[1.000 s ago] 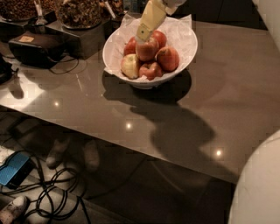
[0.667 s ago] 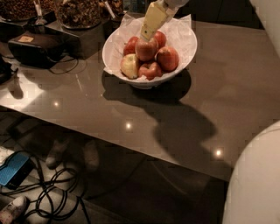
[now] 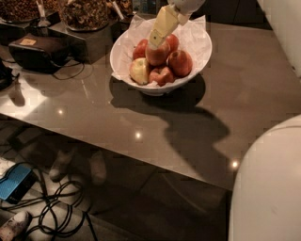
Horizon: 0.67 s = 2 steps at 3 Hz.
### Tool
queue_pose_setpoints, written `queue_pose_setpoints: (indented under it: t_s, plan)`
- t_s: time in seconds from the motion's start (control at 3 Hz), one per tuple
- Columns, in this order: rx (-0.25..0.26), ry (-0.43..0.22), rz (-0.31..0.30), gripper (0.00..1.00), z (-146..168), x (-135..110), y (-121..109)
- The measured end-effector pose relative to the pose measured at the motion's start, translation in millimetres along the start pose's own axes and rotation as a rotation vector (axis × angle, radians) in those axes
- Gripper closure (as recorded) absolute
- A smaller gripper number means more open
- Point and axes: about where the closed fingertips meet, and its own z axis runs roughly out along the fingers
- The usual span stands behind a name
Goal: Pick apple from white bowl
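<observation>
- Toward the far edge of the glossy grey-brown counter [image 3: 141,117], roughly midway along it, stands the wide, round, glossy white bowl [image 3: 118,63]. It is lined with crinkled white paper [image 3: 197,33] and heaped with apples.
- At the top of the heap, near the bowl's middle, sits the round red apple with a yellowish blush [image 3: 158,54]. It rides higher than its neighbours, and its side facing the counter's near edge is bare.
- The robot's pale yellow gripper [image 3: 156,40] slants down over the bowl from the far edge. Its tip meets the apple's upper far side or hangs just above it; I cannot tell which.
- Whether the gripper is released or clenched cannot be told from this view.
- The coming move turns on one relation: the apple lies just under the gripper's tip and slightly toward the near edge. By my judgement, a short descent along the gripper's own slanted axis is what the grasp calls for.
- Neighbours crowd the apple. A pale yellow-green apple [image 3: 139,70] sits on its left-edge side, a darker all-red apple [image 3: 180,62] on its right-edge side, and a smaller reddish apple [image 3: 162,75] toward the near edge.
- The skin looks smooth and the body round, so the apple would probably roll against the others if pressed off-centre.
- At the far left corner stand a black box [image 3: 40,52] and a dish of brown snacks [image 3: 84,13], well apart from the bowl.
</observation>
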Motion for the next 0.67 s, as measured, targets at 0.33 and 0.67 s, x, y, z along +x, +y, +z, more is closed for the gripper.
queue_pose_setpoints:
  t_s: [0.33,0.67]
  plan:
    - [-0.012,0.017,-0.003,0.20,11.3,-2.1,-0.3]
    - [-0.019,0.029,-0.009,0.19,20.2,-5.5,-0.6]
